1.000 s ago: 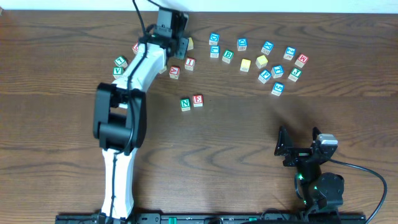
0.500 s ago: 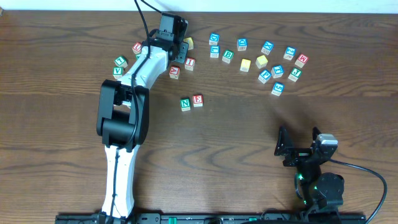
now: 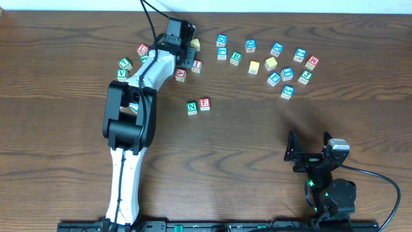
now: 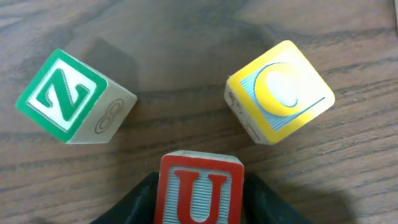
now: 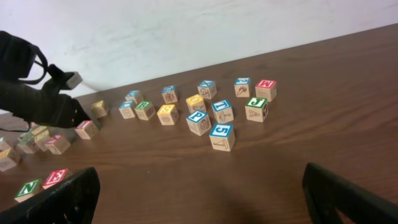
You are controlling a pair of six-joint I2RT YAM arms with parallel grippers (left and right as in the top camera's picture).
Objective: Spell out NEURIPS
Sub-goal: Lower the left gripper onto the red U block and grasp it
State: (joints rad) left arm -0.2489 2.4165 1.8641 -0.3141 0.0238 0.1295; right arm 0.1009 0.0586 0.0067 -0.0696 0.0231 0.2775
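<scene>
About to grip the red U cube (image 4: 199, 190) by two opposite sides with the left claw (image 3: 185, 55), still part open, at the far side of the worktop (image 3: 257, 142). Watch for twist or slip from an off-centre hold. Avoid clipping the green Z cube (image 4: 68, 96) and yellow cube (image 4: 280, 90) nearby when lifting. Keep the right claw (image 5: 205, 199) released, parked well apart.

Over 1 second, swings the left arm (image 3: 154, 67) at the elbow a little to the right in the overhead view and farther up the table. Draws the left gripper (image 3: 186, 55) slightly back toward the near edge. Uncovers the red-framed cube (image 3: 143, 49) at the far left of the scatter, partly hidden by the arm before.
</scene>
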